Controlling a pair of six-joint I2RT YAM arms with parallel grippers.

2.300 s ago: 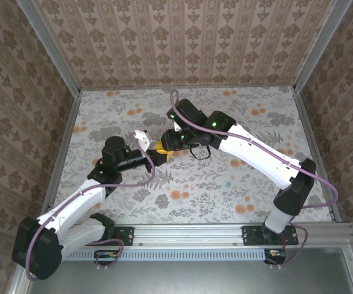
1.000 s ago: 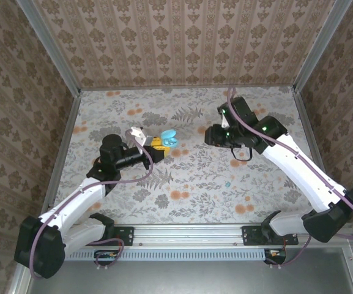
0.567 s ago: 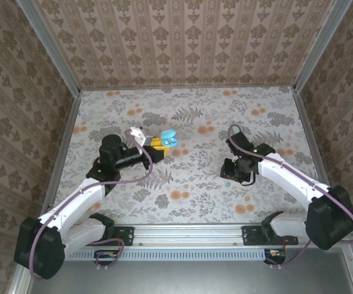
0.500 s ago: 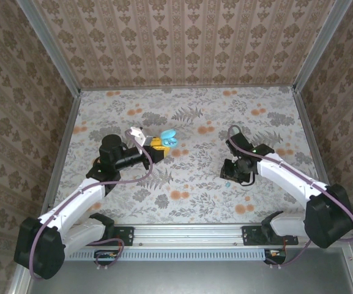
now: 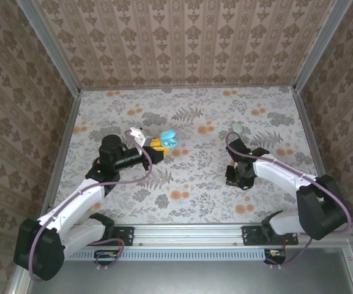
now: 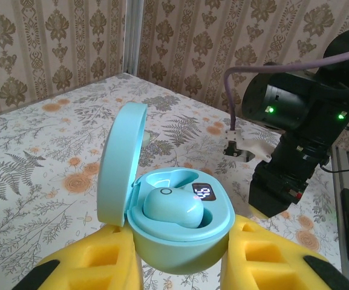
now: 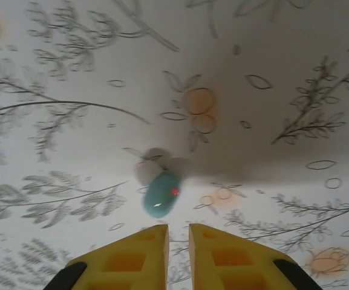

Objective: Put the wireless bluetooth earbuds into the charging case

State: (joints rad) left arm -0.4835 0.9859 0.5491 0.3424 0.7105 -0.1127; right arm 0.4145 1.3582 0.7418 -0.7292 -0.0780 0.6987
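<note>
Charging case (image 6: pixel 180 241): lid open and upright, clamped between the left gripper's (image 6: pixel 183 263) yellow pads (image 6: pixel 101 266), left of centre over the table (image 7: pixel 295 84).
Seated earbud (image 6: pixel 173 208): in its well beside the lit display, so this half looks done.
Loose earbud (image 7: pixel 161 193): lying on the table, right of centre, just beyond the right gripper's tips.
Right gripper (image 7: pixel 178 241): fingers nearly together, nothing between them.
Left to do: grasp the loose earbud, seat it, perhaps close the lid.
</note>
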